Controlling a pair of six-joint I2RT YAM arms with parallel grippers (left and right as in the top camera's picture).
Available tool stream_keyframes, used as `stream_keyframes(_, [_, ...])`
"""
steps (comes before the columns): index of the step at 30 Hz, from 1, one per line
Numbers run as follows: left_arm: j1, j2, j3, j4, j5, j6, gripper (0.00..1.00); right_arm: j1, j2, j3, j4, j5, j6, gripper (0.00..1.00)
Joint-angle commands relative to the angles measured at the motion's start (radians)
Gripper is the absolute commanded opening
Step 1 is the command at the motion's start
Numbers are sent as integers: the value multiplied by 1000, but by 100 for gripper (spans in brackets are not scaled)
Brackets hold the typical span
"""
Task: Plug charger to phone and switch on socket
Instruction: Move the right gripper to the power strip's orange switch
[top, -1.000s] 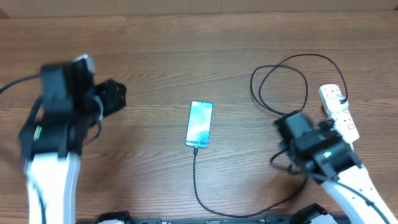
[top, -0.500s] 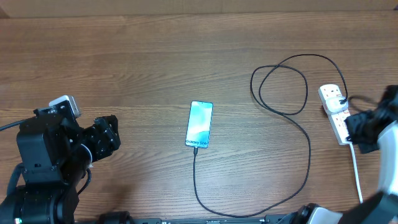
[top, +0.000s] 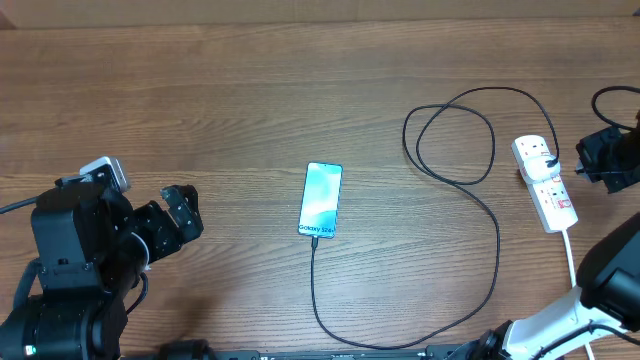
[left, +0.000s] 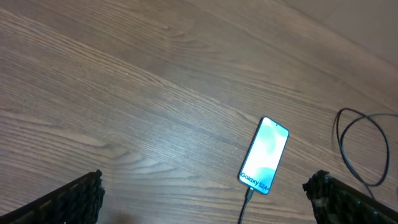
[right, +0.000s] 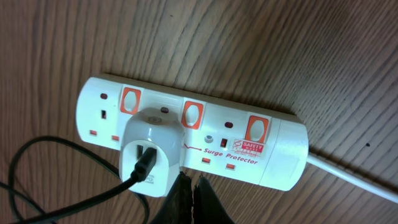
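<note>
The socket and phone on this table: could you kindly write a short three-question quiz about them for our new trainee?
1. True or false: the charger is plugged into the bottom edge of the phone.
2. How many red switches does the socket show in the right wrist view? A two, B three, C five.
3. Which is nearer the socket: the left gripper or the right gripper?
Key: 1 true; 2 B; 3 the right gripper.
</note>
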Motion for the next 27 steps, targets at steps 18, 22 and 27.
stream_keyframes(18, [-2,-2,-5,-23,-14,-7,100,25,140,24,48,-1,-39,4])
stream_keyframes(22, [-2,-3,-5,-24,-14,-7,100,47,168,24,64,-2,-46,4])
stream_keyframes(27, [-2,-2,-5,-24,-14,-7,100,74,172,24,64,41,-45,4])
